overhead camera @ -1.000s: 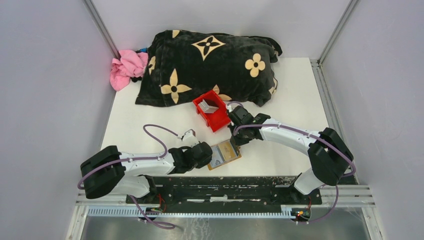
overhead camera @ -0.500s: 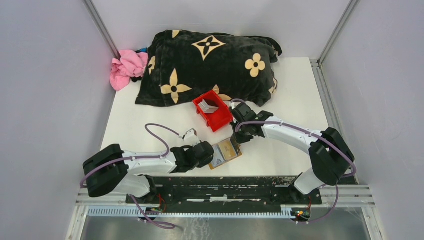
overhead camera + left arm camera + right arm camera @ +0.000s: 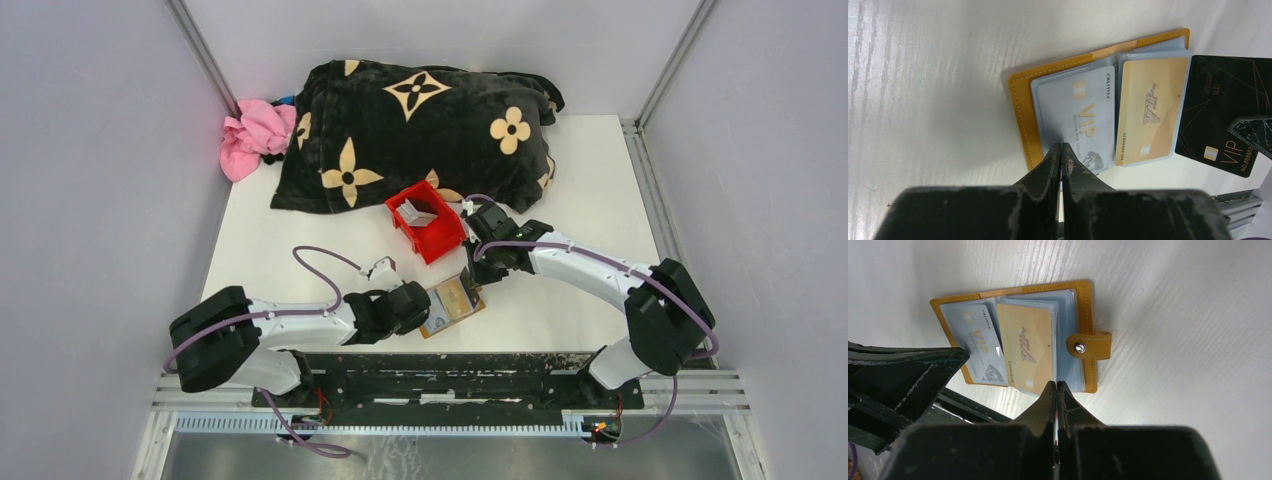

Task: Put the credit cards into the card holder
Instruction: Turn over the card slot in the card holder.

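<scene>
Card holder lies open on the tabletop between the arms, long axis running from left jaws to right jaws. Left jaws closed, tips on its silver-card pocket. Right jaws pinched together, apparently on a black card at the holder's right end. Since a second ago: right arm barely moved; holder barely shifted.

Black card cropped, red bin contents unclear
</scene>
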